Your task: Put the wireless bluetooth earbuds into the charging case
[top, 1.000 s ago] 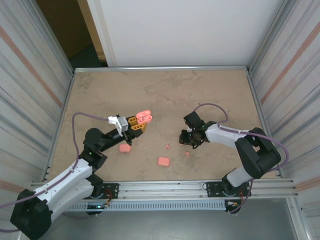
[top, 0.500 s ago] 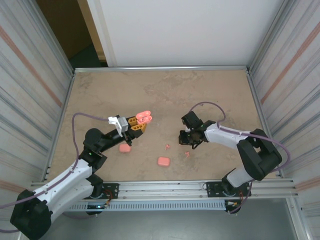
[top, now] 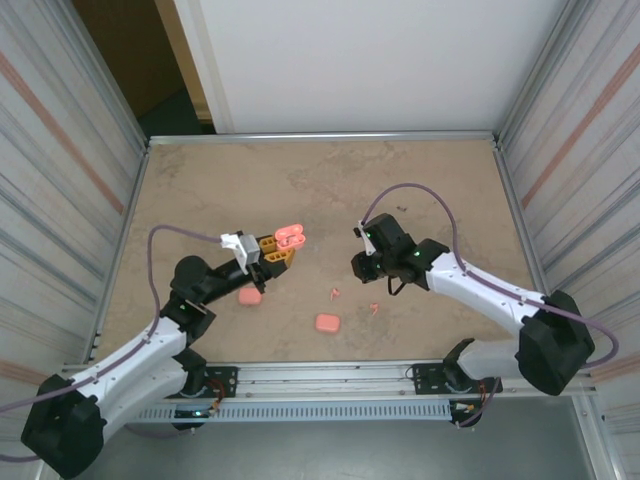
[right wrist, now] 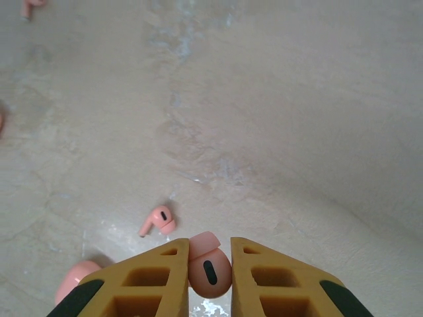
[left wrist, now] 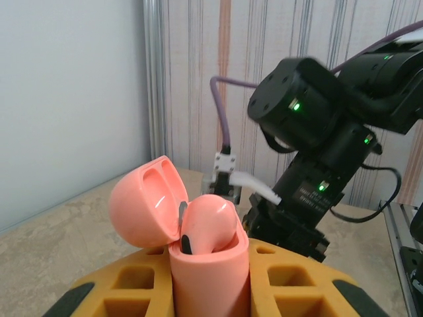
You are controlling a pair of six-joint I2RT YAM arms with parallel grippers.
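My left gripper (top: 276, 249) is shut on a pink charging case (top: 290, 235), held upright above the table. In the left wrist view the case (left wrist: 210, 271) sits between the yellow fingers (left wrist: 119, 290) with its lid (left wrist: 142, 195) swung open to the left, and one earbud (left wrist: 208, 223) rests in it. My right gripper (top: 361, 266) hangs a short way to the right of the case. It is shut on a pink earbud (right wrist: 209, 271), pinched between its fingers (right wrist: 155, 281) above the table. A loose earbud (right wrist: 158, 220) lies just below and left of it.
Two closed pink cases (top: 249, 296) (top: 327, 323) lie on the tan table (top: 320, 180) near the front. Two loose earbuds (top: 335, 293) (top: 374, 308) lie between the arms. Another earbud (right wrist: 30, 6) lies farther off. Metal rails ring the table.
My right gripper has closed on an earbud, risen off the table and shifted a little left toward the case; its elbow has swung out to the right. The left arm has barely moved.
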